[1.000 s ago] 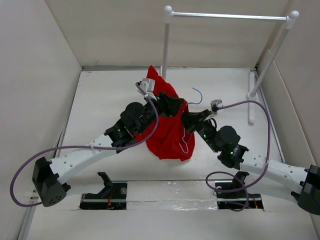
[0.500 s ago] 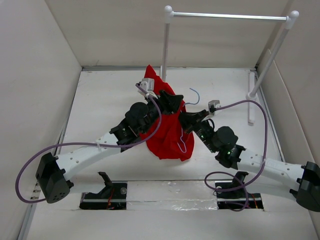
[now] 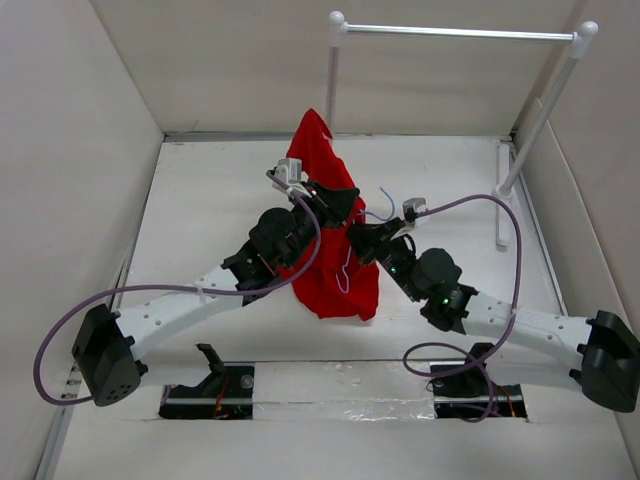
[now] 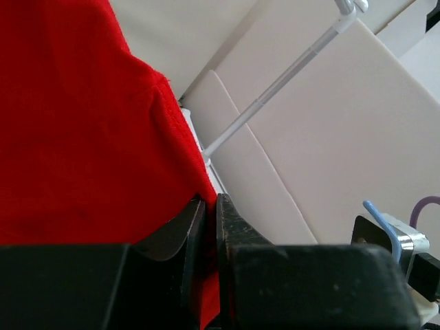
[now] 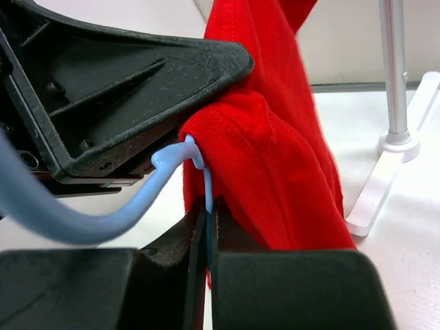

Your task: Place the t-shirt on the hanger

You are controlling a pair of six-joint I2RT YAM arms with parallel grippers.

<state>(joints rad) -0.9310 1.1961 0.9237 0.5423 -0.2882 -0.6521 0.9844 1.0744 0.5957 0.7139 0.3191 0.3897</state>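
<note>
The red t-shirt point(image 3: 322, 290) hangs bunched between both arms at mid-table, one end raised toward the back. My left gripper point(image 3: 338, 203) is shut on a fold of the t-shirt point(image 4: 69, 124), with cloth between its jaws. My right gripper point(image 3: 362, 238) is shut on the thin wire of the pale blue hanger point(image 5: 141, 199), right against the t-shirt point(image 5: 275, 151). The hanger's hook point(image 3: 386, 198) pokes out to the right of the cloth, and a wire loop point(image 3: 345, 272) lies over the red front. The rest of the hanger is hidden by cloth.
A white rack with a metal bar point(image 3: 455, 33) stands at the back right, its foot point(image 3: 503, 200) on the table. Its post point(image 5: 393, 69) is close behind the shirt. Purple cables point(image 3: 150, 295) loop beside each arm. White walls enclose the left, back and right.
My left gripper has shut on the t-shirt. My right arm has moved left with the hanger, closer to the left gripper.
</note>
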